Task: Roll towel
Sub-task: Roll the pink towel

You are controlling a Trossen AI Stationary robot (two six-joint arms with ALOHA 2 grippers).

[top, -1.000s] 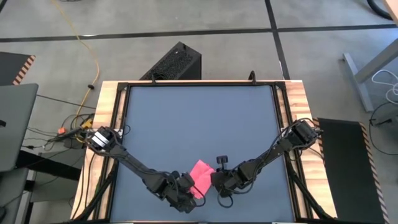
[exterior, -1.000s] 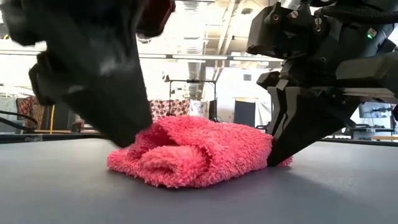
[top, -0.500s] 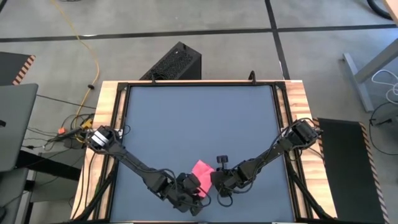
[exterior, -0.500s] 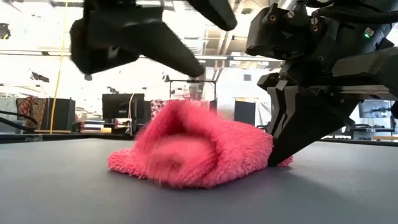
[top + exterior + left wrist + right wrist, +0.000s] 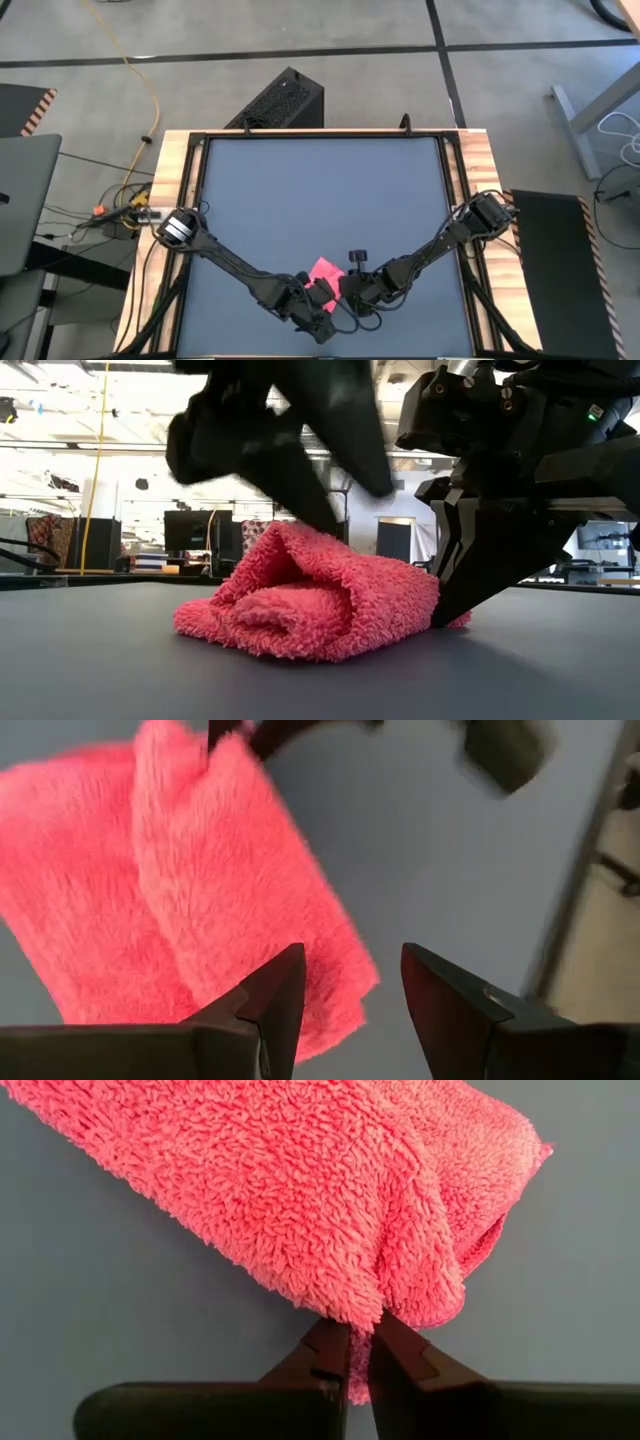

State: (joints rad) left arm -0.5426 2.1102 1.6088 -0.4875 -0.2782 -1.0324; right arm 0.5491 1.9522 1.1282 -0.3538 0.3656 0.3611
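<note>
- Right end effector (image 5: 362,1352): fingers pinched nearly together on a fold at the edge of the towel (image 5: 300,1200), tips down at the mat.
- In the low view, right end effector (image 5: 450,615) planted at the towel's (image 5: 320,605) far-right end, dark wedge-shaped fingers pressing the cloth against the surface.
- Left end effector (image 5: 350,995): fingers parted with a clear gap, nothing clamped between them; one finger just over the towel's (image 5: 200,890) near edge, the other over bare mat.
- In the low view, left end effector (image 5: 310,500) tilted above the towel's raised top fold, at or just short of touching it; contact not certain.
- Towel: bright pink, fluffy, partly folded over itself, with a curled layer showing at the front and a hump on top.
- From above, towel (image 5: 322,275) lying near the front edge of the tabletop, about midway across, between left end effector (image 5: 312,308) and right end effector (image 5: 345,290).
- Both dark arms reaching inward from the outer sides, meeting at the towel.
- Dark grey mat (image 5: 320,190) covering most of the tabletop, wooden border (image 5: 170,170) visible along the sides.
- Beyond the tabletop: black box (image 5: 280,100) on the floor, yellow cable (image 5: 135,70) trailing to the left.
</note>
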